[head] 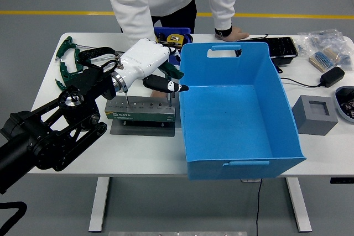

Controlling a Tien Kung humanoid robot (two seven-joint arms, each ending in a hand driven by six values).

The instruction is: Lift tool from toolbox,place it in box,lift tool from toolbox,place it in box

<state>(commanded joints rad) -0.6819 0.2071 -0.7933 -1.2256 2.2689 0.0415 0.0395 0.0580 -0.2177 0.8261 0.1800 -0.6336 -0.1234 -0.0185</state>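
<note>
The grey tool stand sits on a metal plate left of the big blue box. My left hand, white with black fingertips, hovers over the stand's right end. Its fingers curl over a green-handled screwdriver and the thumb presses from below. That tool's metal shaft runs down to the stand; whether the tip has left its hole is hidden. A second screwdriver stands upright in the stand's left part. The blue box holds nothing.
A person in white stands at the far side with one hand resting on the table. Green T-handle wrenches lie far left, a small blue bin behind my hand. A keyboard, grey block and charger lie right.
</note>
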